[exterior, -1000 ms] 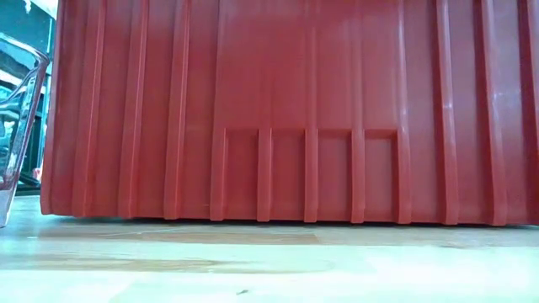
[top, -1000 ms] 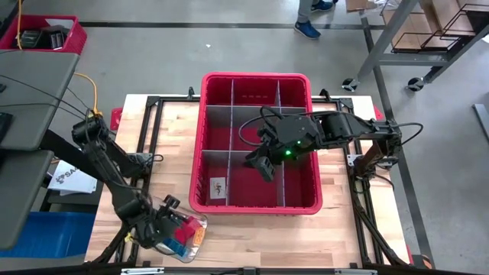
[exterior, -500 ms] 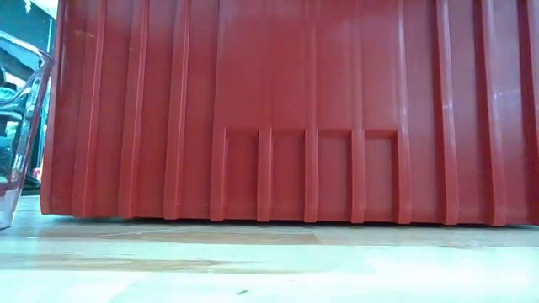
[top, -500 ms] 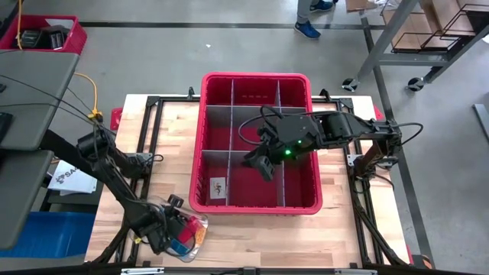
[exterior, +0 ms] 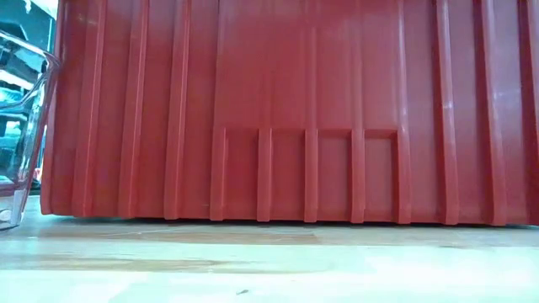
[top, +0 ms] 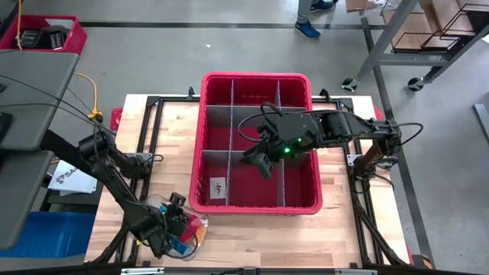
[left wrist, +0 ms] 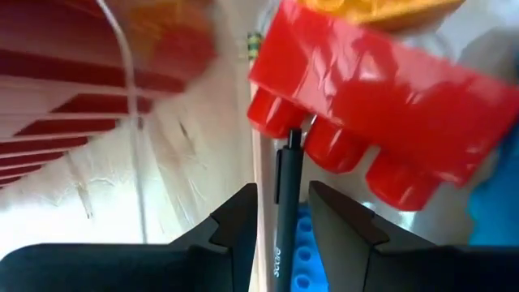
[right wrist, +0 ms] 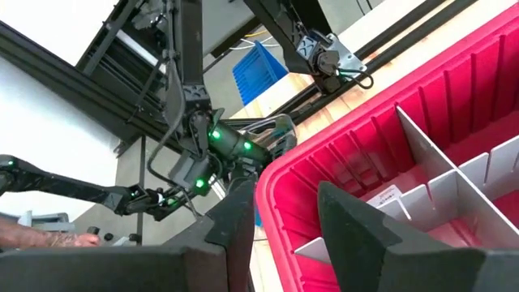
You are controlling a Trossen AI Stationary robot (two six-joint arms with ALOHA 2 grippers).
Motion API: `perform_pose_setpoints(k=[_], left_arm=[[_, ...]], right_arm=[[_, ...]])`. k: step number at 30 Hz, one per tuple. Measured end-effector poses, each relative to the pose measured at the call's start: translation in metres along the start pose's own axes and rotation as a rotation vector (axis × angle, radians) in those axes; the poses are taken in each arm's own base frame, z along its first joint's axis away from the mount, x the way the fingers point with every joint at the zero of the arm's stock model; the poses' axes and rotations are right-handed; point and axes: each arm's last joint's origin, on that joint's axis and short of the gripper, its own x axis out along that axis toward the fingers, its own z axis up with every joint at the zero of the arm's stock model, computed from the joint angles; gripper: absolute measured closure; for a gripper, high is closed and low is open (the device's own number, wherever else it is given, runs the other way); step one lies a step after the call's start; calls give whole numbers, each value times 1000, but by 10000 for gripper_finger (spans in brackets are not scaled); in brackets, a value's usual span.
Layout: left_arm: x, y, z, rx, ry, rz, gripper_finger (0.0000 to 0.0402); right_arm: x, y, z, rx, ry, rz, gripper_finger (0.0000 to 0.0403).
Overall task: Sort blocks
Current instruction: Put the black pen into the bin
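Since I judge the blocks [top: 183,233] light, rigid and slick, I would pinch one across its flat sides. Location: clear container [top: 189,229], table's near-left corner. Left gripper [left wrist: 280,212]: dipped inside, fingers narrowly parted, empty. Right gripper [top: 258,163]: over the red bin [top: 256,206], parted, empty.

Left gripper [top: 177,226] low at table's front-left corner, fingers [left wrist: 243,223] slightly parted. Right gripper [top: 258,162] hangs mid-table, fingers [right wrist: 239,215] apart, empty.

A workshop (concrete floor [top: 191,53], metal shelving [top: 428,30], wooden workbench [top: 168,145]).
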Motion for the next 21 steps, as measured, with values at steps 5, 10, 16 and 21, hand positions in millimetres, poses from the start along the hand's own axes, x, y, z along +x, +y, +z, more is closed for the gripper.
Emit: perform_pose_setpoints(k=[5, 10, 16, 21], left_arm=[[17, -10, 1, 38, 50, 11, 294], [33, -18, -1, 66, 117, 26, 294], [39, -16, 0, 37, 158, 8, 300], [35, -8, 4, 7, 143, -6, 377]], right_arm=[[0, 0, 0, 0, 0, 0, 274], [0, 0, 0, 0, 1, 1, 274], [0, 0, 0, 8, 1, 2, 274], [0, 0, 0, 7, 2, 3, 274]])
